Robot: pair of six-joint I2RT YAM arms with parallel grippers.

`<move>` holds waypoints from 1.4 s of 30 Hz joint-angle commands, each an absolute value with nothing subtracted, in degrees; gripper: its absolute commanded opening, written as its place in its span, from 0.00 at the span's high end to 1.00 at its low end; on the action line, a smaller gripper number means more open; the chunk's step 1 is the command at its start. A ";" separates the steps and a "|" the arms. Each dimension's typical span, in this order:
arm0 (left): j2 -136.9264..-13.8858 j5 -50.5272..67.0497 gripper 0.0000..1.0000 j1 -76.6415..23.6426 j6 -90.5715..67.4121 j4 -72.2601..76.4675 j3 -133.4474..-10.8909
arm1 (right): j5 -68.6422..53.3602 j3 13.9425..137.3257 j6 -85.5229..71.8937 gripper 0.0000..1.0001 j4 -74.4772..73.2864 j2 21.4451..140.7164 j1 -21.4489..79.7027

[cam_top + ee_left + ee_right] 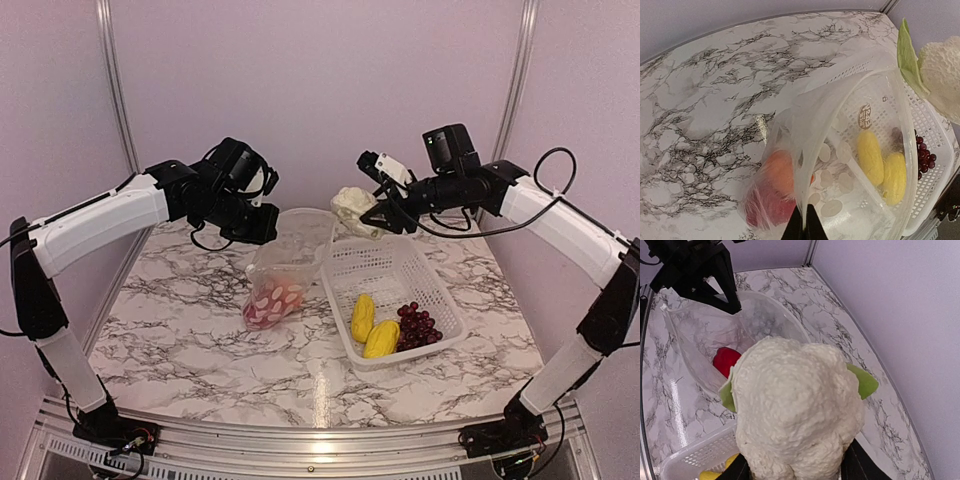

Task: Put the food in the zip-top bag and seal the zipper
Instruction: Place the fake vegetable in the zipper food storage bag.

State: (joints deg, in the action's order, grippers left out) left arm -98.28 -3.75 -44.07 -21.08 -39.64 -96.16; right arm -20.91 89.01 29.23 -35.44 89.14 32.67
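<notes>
Little of basket [695, 457] seemingly hides behind cauliflower [795, 410].

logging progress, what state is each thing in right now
bag, open, held up by its rim
zipper, unsealed
cauliflower, in the air by the bag mouth
red piece, in bag
orange piece, in bag
yellow pieces, in basket
grapes, in basket
left tool, shut on bag
right tool, shut on cauliflower

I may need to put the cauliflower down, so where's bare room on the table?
The table is bare left of the bag and along the near edge in front of the basket. The basket's far half is bare too. Crowded: where bag meets basket, and the basket's near end with yellow pieces and grapes.
</notes>
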 commanded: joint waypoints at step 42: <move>-94.47 10.91 1.00 -43.76 -21.94 -33.30 -92.11 | 1.94 105.83 64.60 0.23 -43.36 103.92 54.56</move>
